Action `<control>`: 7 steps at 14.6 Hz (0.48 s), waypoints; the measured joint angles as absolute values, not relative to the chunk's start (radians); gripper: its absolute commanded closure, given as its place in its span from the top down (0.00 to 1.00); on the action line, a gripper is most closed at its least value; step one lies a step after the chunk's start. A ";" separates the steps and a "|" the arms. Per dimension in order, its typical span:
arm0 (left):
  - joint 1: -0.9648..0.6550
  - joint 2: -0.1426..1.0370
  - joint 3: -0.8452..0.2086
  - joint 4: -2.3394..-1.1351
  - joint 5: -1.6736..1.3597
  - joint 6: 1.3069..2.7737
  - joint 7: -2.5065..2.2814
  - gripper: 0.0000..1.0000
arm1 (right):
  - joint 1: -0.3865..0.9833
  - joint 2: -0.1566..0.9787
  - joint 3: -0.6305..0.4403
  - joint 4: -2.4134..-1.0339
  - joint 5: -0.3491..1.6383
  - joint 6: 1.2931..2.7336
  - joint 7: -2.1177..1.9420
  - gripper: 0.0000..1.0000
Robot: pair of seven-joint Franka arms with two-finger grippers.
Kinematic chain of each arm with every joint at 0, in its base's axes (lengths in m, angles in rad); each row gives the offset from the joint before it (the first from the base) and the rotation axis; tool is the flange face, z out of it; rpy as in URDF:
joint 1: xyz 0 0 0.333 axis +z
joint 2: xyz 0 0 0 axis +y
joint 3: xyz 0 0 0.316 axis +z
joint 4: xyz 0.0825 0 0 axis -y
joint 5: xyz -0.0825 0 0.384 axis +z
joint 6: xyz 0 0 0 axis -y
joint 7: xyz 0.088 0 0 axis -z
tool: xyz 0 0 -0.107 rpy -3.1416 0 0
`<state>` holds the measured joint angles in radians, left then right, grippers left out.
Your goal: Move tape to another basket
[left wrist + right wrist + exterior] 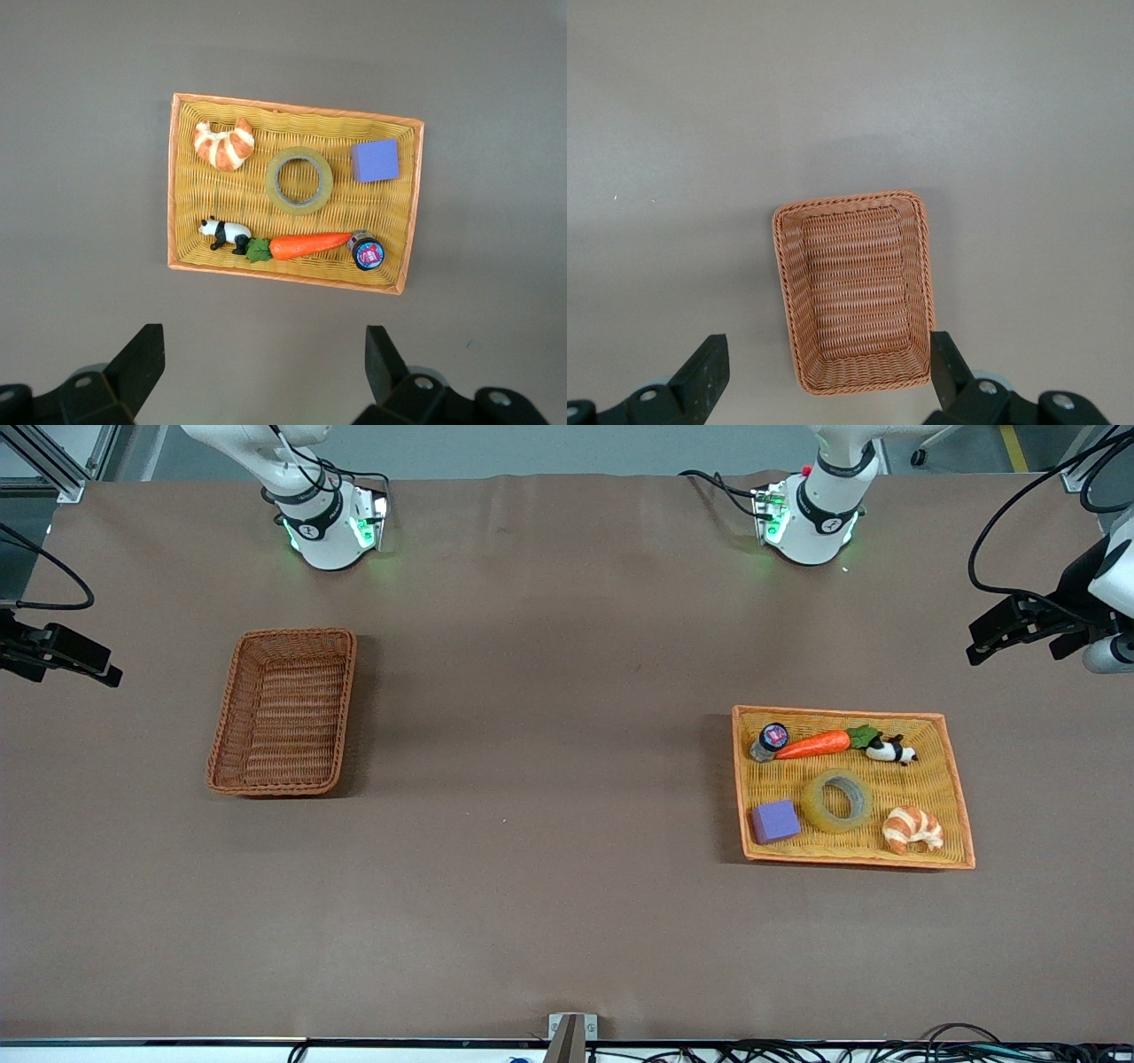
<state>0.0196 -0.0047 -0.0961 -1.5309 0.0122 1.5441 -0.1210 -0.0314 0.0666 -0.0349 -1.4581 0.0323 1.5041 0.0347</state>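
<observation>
Table: tape [299, 181] in tray [292, 111]; basket [853, 290] apart.

- Brown paper-covered counter [549, 850], faintly creased near its upper edge.
- Grey floor [532, 447] above the counter's top edge.
- Aluminium frame post [49, 460] at one upper corner.
- Black cables [797, 1052] along the near edge.

Both pincers [257, 372] [824, 372] raised, open
</observation>
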 measured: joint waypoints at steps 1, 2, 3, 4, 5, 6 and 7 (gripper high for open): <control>0.020 -0.004 -0.096 -1.531 0.012 1.544 -0.121 1.00 | -0.031 0.067 -0.035 -1.458 0.032 1.504 0.035 1.00; 0.019 -0.004 -0.096 -1.531 0.012 1.544 -0.121 1.00 | -0.031 0.067 -0.035 -1.458 0.032 1.504 0.035 1.00; 0.019 -0.004 -0.096 -1.531 0.012 1.544 -0.121 1.00 | -0.031 0.067 -0.035 -1.458 0.032 1.504 0.035 1.00; 0.019 -0.004 -0.096 -1.531 0.012 1.544 -0.121 1.00 | -0.031 0.067 -0.035 -1.458 0.032 1.504 0.035 1.00; 0.019 -0.004 -0.096 -1.531 0.012 1.544 -0.121 1.00 | -0.031 0.067 -0.035 -1.458 0.032 1.504 0.035 1.00; 0.019 -0.002 -0.096 -1.531 0.012 1.544 -0.121 1.00 | -0.031 0.067 -0.035 -1.458 0.032 1.504 0.035 1.00; 0.020 0.008 -0.095 -1.533 0.012 1.545 -0.121 1.00 | -0.031 0.067 -0.035 -1.458 0.032 1.504 0.035 1.00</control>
